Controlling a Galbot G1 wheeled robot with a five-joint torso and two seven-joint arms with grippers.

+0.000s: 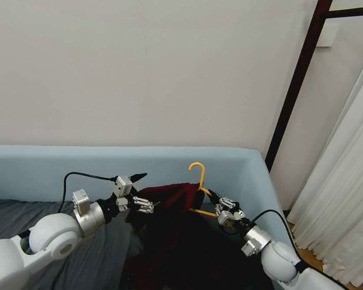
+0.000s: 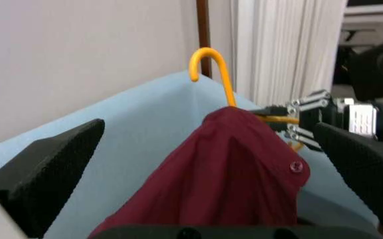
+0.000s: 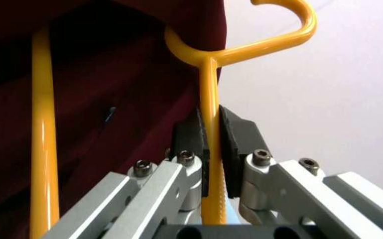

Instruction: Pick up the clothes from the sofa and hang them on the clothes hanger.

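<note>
A dark red shirt [image 1: 169,235] is draped over a yellow hanger [image 1: 198,172] held above the sofa's right end. My right gripper [image 1: 219,206] is shut on the hanger's sloping arm just beside the base of the hook; the right wrist view shows its pads [image 3: 192,137] pinching the yellow hanger [image 3: 271,42], with the shirt [image 3: 111,74] beside them. My left gripper [image 1: 143,204] is at the shirt's left shoulder. In the left wrist view this left gripper [image 2: 208,127] is open, its black fingers [image 2: 45,174] wide on either side of the shirt [image 2: 224,179]. Beyond it are the hanger's hook [image 2: 211,64] and the right gripper [image 2: 298,119].
The light blue sofa [image 1: 78,166] has a dark grey seat [image 1: 24,211] under my left arm. A dark upright pole [image 1: 296,78] stands behind the sofa's right end, with a white curtain [image 1: 345,199] further right. A plain wall is behind.
</note>
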